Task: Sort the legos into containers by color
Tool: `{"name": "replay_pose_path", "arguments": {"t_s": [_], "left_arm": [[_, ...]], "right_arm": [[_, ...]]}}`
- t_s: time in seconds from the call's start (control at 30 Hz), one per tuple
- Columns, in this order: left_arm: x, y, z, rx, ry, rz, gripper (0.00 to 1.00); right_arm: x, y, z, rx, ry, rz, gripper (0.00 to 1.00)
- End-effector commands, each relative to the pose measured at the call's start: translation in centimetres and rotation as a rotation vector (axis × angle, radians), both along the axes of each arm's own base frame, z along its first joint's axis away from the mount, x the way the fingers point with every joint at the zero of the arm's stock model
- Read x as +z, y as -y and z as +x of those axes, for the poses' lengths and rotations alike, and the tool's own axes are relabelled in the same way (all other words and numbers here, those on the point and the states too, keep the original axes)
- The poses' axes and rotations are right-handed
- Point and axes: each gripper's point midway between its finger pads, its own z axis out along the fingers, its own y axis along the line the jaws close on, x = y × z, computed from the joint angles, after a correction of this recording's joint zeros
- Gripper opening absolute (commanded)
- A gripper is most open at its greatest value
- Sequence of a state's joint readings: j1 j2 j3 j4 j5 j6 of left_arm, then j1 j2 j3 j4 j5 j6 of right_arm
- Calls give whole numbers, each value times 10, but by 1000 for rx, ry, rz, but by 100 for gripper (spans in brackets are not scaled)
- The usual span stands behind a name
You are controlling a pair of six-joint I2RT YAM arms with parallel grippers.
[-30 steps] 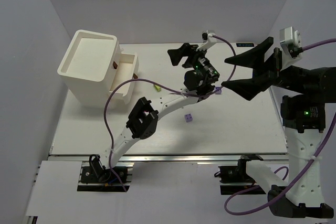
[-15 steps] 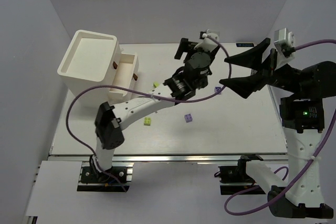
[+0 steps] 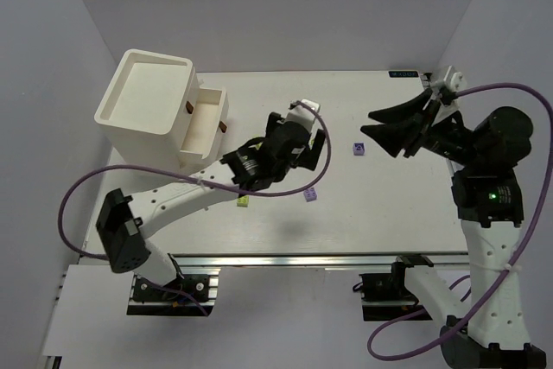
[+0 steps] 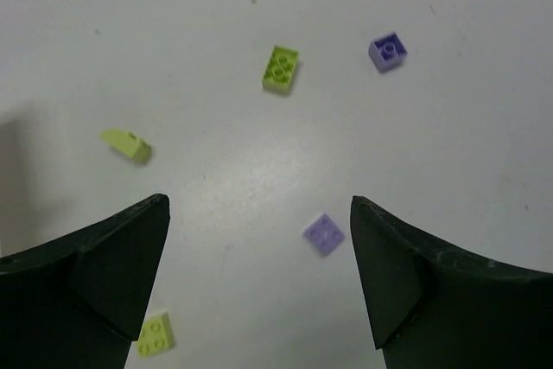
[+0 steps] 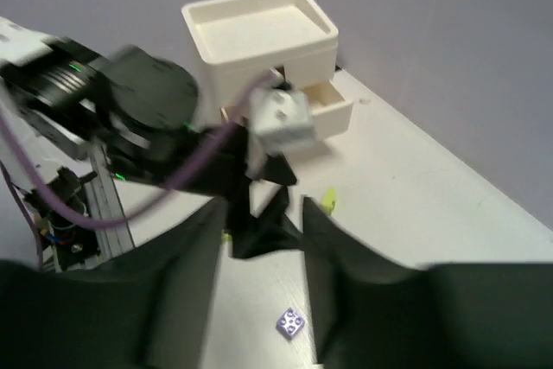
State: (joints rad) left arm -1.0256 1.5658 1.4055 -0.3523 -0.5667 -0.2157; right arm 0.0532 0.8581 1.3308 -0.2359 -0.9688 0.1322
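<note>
Two lavender legos lie on the white table, one near the middle and one to its right. A yellow-green lego lies left of them. In the left wrist view a lavender lego lies between the fingers, with another lavender lego and yellow-green legos around it. My left gripper hovers open and empty above them. My right gripper is open and empty above the right lavender lego. No dark green lego shows.
The cream-white box stands at the far left with one drawer pulled out towards the middle; it also shows in the right wrist view. A purple cable loops off the left arm. Grey walls stand on both sides.
My left arm has swung back from the far middle of the table, nearer, elbow out to the left. My right gripper has come down a little.
</note>
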Motion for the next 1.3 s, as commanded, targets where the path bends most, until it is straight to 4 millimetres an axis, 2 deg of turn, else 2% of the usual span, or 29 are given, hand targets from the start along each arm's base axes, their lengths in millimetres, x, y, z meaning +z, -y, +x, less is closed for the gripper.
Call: {"name": "replay_pose_path", "arguments": {"t_s": [0.0, 0.03, 0.07, 0.1, 0.13, 0.17, 0.2, 0.23, 0.27, 0.3, 0.33, 0.37, 0.4, 0.47, 0.6, 0.67, 0.7, 0.8, 1.03, 1.2, 1.27], "left_arm": [[8, -17, -41, -46, -129, -138, 94], [-5, -22, -48, -34, -170, -152, 91], [4, -31, -56, -32, -175, -191, 86], [-3, -37, -64, -25, -213, -190, 73], [-5, -41, -69, -8, -242, -220, 65], [-13, -54, -79, 8, -274, -210, 56], [-19, -60, -83, 31, -300, -213, 40], [-25, -64, -87, 67, -336, -234, 38], [-36, -71, -91, 91, -363, -214, 37], [-48, -82, -98, 122, -400, -175, 38], [-55, -87, -100, 160, -425, -172, 47], [-71, -98, -108, 192, -468, -119, 47], [-81, -103, -110, 225, -480, -81, 62], [-96, -116, -115, 283, -514, -26, 75], [-121, -123, -123, 312, -565, 26, 84], [-126, -121, -122, 310, -563, 14, 86], [-132, -124, -124, 314, -568, 23, 91], [-137, -126, -122, 319, -566, 18, 94], [-172, -140, -116, 349, -552, 157, 98], [-191, -148, -101, 367, -544, 218, 97], [-193, -148, -92, 356, -539, 212, 97]], "right_arm": [[-43, 4, 26, -48, -116, -19, 41], [-56, 4, 33, -50, -145, -26, 36], [-80, 3, 40, -48, -204, -31, 31], [-94, 3, 44, -44, -240, -35, 30], [-108, 3, 51, -45, -281, -37, 31], [-127, 1, 53, -34, -324, -43, 38], [-137, 0, 55, -24, -349, -48, 45], [-147, 0, 57, -24, -373, -52, 51], [-155, 1, 59, -25, -374, -64, 63], [-166, 1, 59, -27, -389, -71, 67], [-174, 2, 61, -29, -401, -75, 69], [-181, 2, 61, -29, -405, -80, 72], [-195, 1, 60, -17, -419, -86, 72], [-212, 0, 61, -4, -454, -93, 72], [-236, 2, 65, -7, -471, -147, 65], [-247, 2, 67, -7, -488, -163, 60], [-253, 2, 69, -9, -490, -183, 59], [-262, 3, 69, -13, -521, -201, 56], [-263, -1, 67, -12, -498, -208, 56], [-263, 0, 67, -15, -495, -208, 56], [-263, 0, 67, -14, -495, -208, 56]]}}
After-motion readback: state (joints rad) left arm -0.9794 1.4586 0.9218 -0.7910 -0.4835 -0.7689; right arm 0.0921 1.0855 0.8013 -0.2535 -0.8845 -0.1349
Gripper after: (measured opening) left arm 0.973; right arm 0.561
